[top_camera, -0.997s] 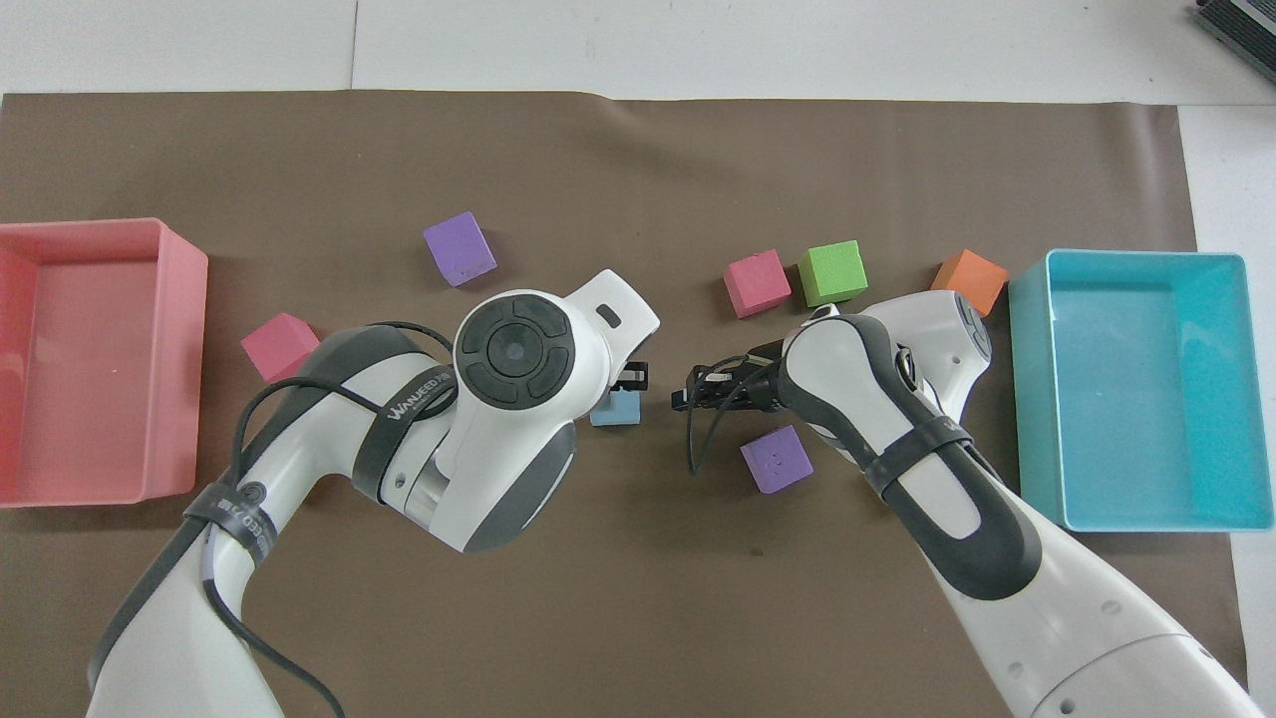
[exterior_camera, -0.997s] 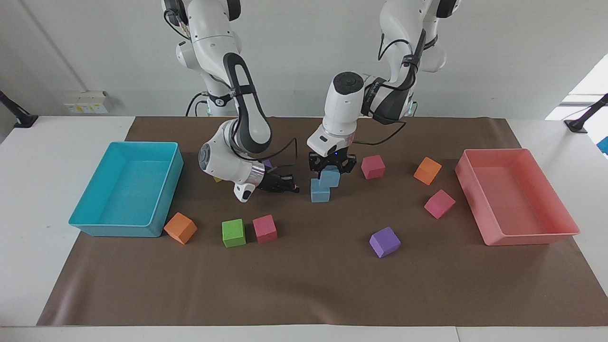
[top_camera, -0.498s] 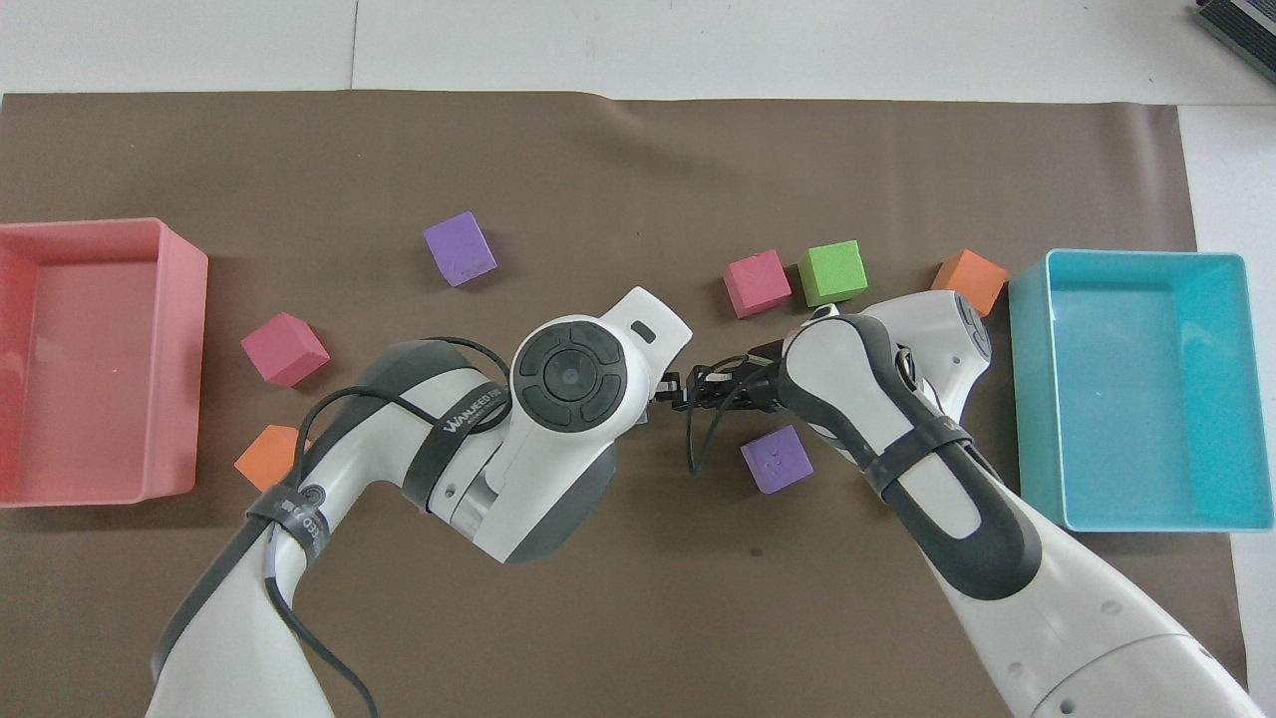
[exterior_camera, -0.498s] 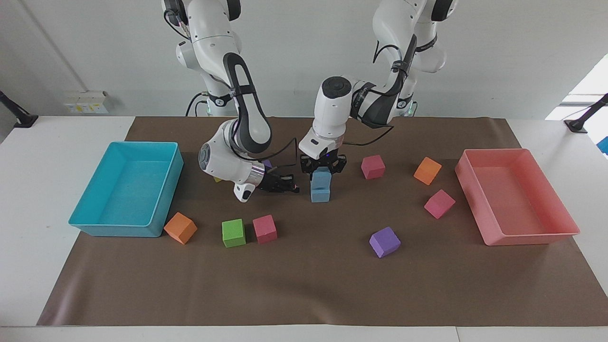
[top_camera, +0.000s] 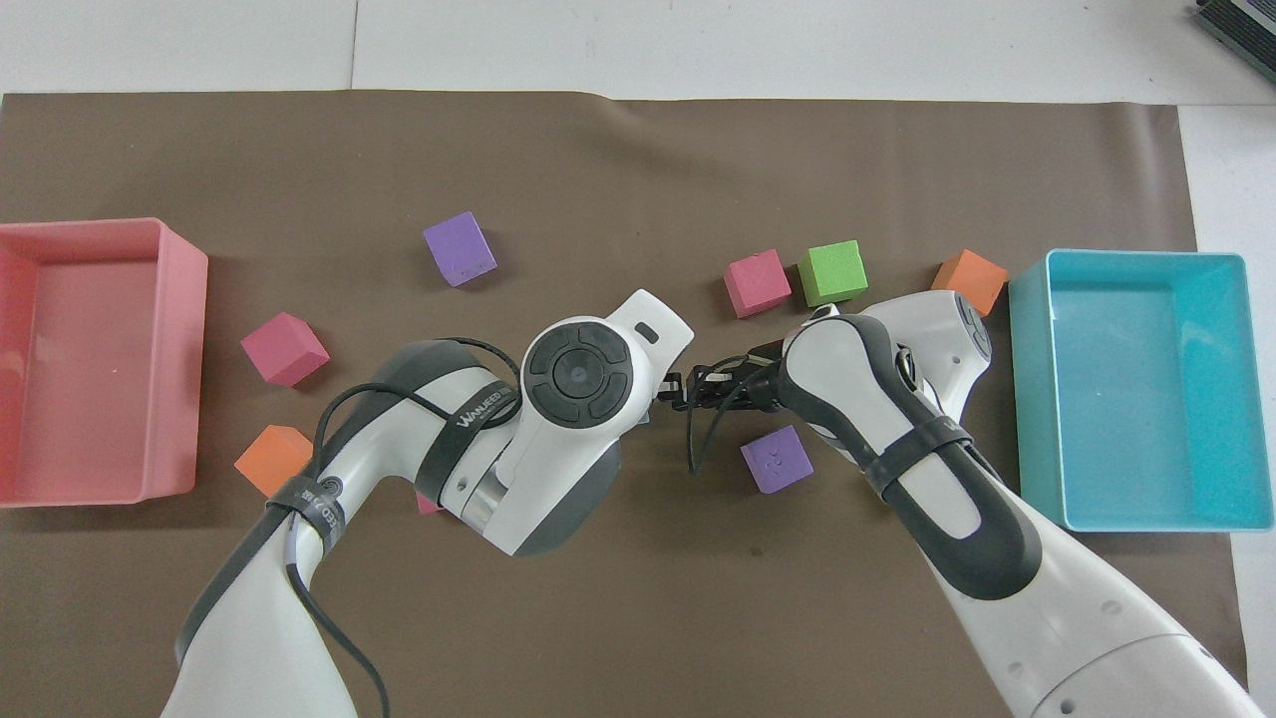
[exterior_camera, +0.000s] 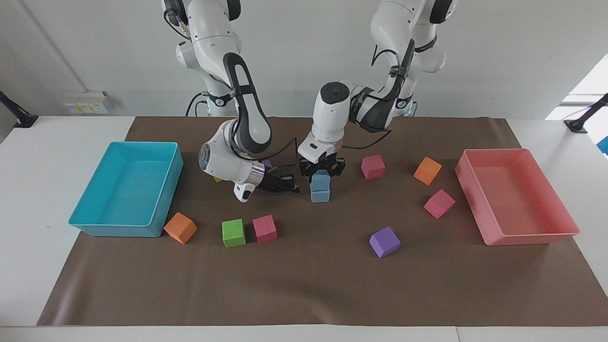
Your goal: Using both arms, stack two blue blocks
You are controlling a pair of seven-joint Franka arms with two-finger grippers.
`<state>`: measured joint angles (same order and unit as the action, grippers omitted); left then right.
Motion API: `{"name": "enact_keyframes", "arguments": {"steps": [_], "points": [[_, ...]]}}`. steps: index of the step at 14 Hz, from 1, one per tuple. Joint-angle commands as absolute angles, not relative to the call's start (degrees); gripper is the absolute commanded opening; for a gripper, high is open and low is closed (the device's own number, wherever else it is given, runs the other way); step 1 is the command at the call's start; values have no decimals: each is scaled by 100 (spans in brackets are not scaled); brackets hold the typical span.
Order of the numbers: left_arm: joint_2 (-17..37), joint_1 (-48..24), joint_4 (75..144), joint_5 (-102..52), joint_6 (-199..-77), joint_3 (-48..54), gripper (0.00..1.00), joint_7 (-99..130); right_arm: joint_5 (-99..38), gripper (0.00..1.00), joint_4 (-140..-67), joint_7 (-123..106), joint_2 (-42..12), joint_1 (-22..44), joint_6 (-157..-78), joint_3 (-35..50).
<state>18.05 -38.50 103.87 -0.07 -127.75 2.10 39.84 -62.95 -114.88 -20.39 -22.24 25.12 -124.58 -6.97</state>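
Two blue blocks form a stack in the middle of the mat. The upper blue block rests on the lower blue block, edges nearly in line. My left gripper points straight down and is shut on the upper block. My right gripper lies low and tilted beside the stack toward the right arm's end, shut and holding nothing, and this arm waits. In the overhead view the left arm's wrist hides both blocks, with the right gripper just beside it.
A cyan tray stands at the right arm's end and a pink tray at the left arm's end. Loose cubes lie around: orange, green, pink, purple, pink, orange, pink, purple.
My left gripper has carried the upper blue block sideways toward the right arm's end, from an offset spot to squarely on the lower block. The right arm has not moved.
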Motion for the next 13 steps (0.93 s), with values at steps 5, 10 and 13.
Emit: {"name": "enact_keyframes", "arguments": {"steps": [5,10,13], "points": [[1811,-3955,10433,-9,-12744,105,31,4034,-6451,0,-11654,-1960,-2057,2496,-12533,-668],[1811,-3964,10424,-9,-12753,106,100,4034,-6451,0,-11654,-1960,-2057,2496,-12542,-668],[1802,-3955,10398,18,-12770,105,100,4017,-6451,0,-11654,-1960,-2057,2496,-12542,-668]]}}
